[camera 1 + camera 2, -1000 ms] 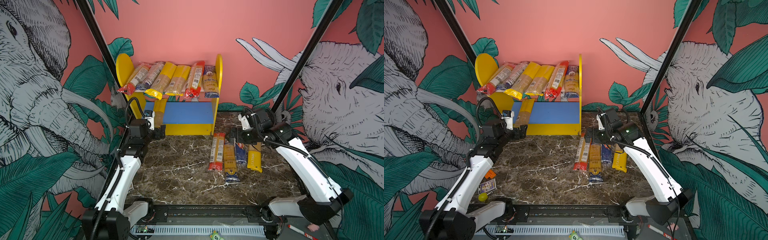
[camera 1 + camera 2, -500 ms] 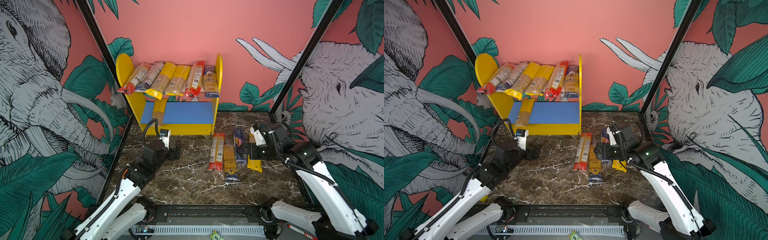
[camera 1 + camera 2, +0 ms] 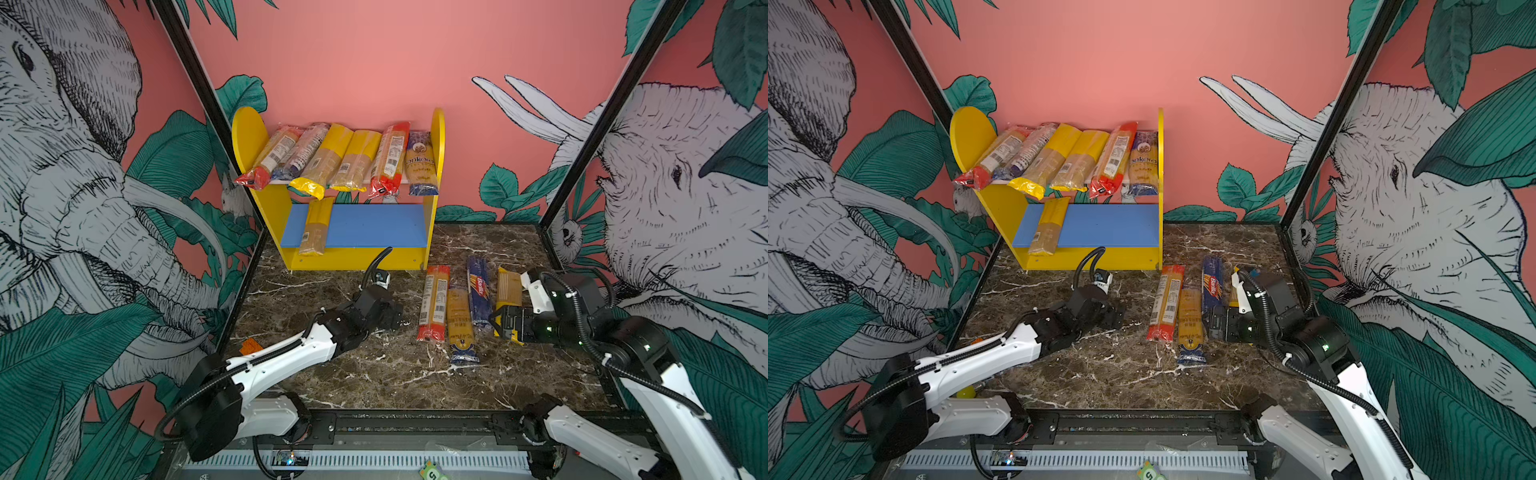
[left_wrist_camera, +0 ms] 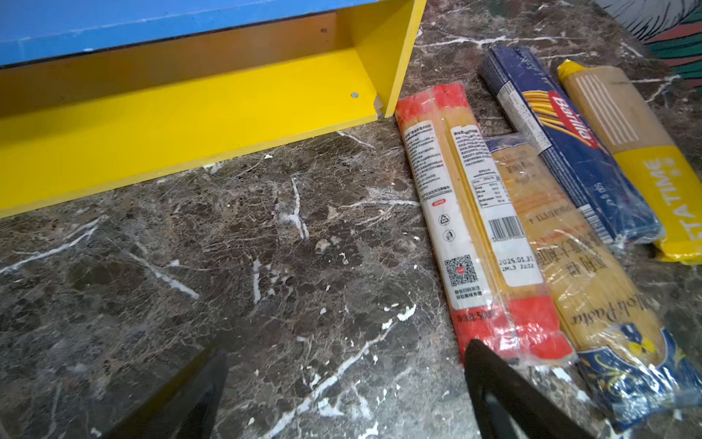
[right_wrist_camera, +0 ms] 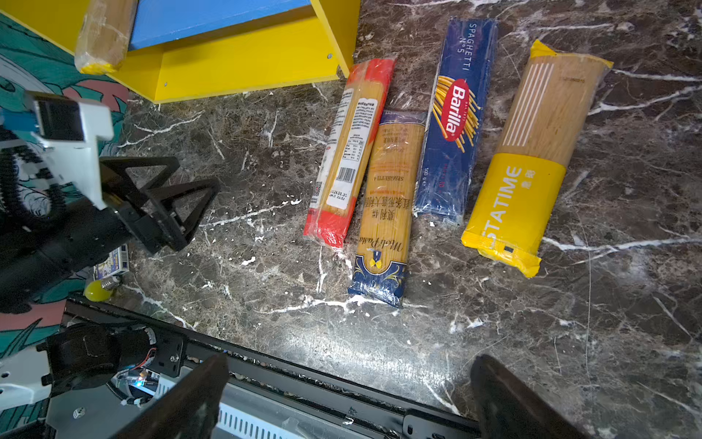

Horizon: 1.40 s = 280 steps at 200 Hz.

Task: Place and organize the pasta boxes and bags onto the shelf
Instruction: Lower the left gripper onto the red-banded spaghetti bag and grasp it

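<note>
Left gripper (image 4: pixel 342 361) spread wide, empty, close beside red-ended bag (image 3: pixel 433 305) | right gripper (image 5: pixel 349 374) wide, empty | seven packs (image 3: pixel 328 160) on shelf (image 3: pixel 438 137), four on table (image 3: pixel 332 374) | your risk: red bag touches blue-ended neighbour (image 3: pixel 460 324), so a grab may drag both | readable: red bag "2025.01.31"; neighbour "SPAGHETTI"; blue box (image 3: pixel 478 291) "Barilla"; yellow bag (image 3: pixel 509 291) "STATIME"

I read "Barilla" and "SPAGHETTI No 5" on the dark blue box (image 5: pixel 456 114); "STATIME" runs along the band of the yellow-ended bag (image 5: pixel 520 197); the red-ended bag (image 4: pixel 482 228) has a white label dated "2025.01.31"; the blue-ended bag (image 5: pixel 387 205) says "SPAGHETTI"; on the shelf (image 3: pixel 438 133), the rightmost pack (image 3: pixel 422 166) seems to read "ankara".
</note>
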Each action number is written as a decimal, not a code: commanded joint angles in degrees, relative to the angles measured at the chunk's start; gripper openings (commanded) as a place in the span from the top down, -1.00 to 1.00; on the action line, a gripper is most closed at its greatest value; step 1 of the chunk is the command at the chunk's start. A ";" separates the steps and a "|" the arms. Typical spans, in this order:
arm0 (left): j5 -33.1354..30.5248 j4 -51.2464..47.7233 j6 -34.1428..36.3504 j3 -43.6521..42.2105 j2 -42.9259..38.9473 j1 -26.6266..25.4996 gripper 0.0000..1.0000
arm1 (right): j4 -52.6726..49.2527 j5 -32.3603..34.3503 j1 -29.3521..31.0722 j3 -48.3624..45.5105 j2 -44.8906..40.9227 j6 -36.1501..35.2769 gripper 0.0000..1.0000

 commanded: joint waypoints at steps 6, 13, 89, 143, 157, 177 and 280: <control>3.51 5.14 -2.22 5.01 6.16 -1.39 -0.98 | -2.26 2.78 0.31 -0.03 -2.26 2.38 -0.98; 4.51 5.59 -2.29 6.09 8.11 -1.75 -0.99 | -2.42 2.96 0.26 -1.71 -2.77 2.63 -0.98; 5.52 4.72 -4.27 13.54 20.56 -4.35 -0.99 | -4.89 4.88 0.26 -3.58 -4.47 3.96 -0.97; 5.92 4.86 -6.22 13.73 23.40 -6.03 -0.99 | -5.46 4.40 0.26 -4.69 -4.66 3.57 -0.97; 6.68 5.01 -6.61 13.74 24.10 -6.49 -0.99 | -5.44 4.09 0.29 -4.69 -4.40 3.28 -0.98; 6.97 4.84 -7.15 13.82 25.20 -7.29 -0.99 | -5.36 3.94 0.27 -4.69 -4.13 2.96 -0.97; 8.82 5.94 -9.58 15.05 30.15 -9.08 -0.99 | -5.88 3.81 0.26 -4.95 -3.87 1.44 -0.97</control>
